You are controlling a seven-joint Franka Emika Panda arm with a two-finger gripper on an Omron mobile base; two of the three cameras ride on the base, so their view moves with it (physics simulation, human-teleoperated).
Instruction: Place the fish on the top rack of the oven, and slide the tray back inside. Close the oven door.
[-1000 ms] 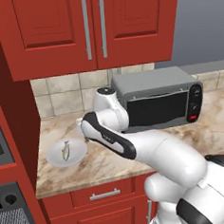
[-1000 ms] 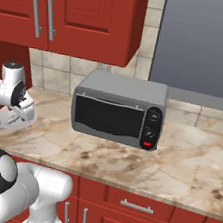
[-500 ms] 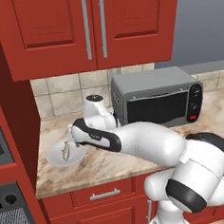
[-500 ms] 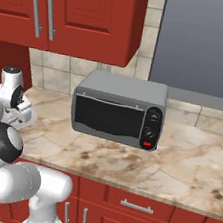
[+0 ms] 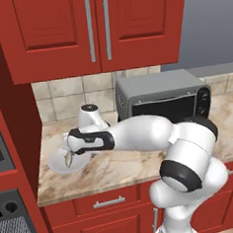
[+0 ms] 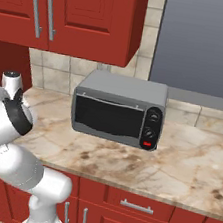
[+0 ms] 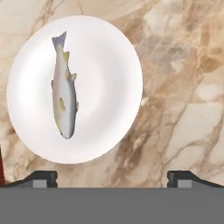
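I count one fish (image 7: 64, 94), and it lies on one round white plate (image 7: 109, 92). There is one toaster oven (image 6: 118, 108) on my table (image 6: 175, 168), which is a single marble slab. On the toaster oven's front I see two round dials (image 6: 151, 125) and one red button (image 6: 147, 144). Above it hang two red cupboard doors (image 5: 97, 31), each with one upright bar handle, so two handles (image 5: 97, 28) in all. Below the table edge I count two drawers with one horizontal handle apiece (image 6: 136, 206). I have one claw (image 7: 112, 177), and it shows two dark fingertips (image 7: 43, 177).
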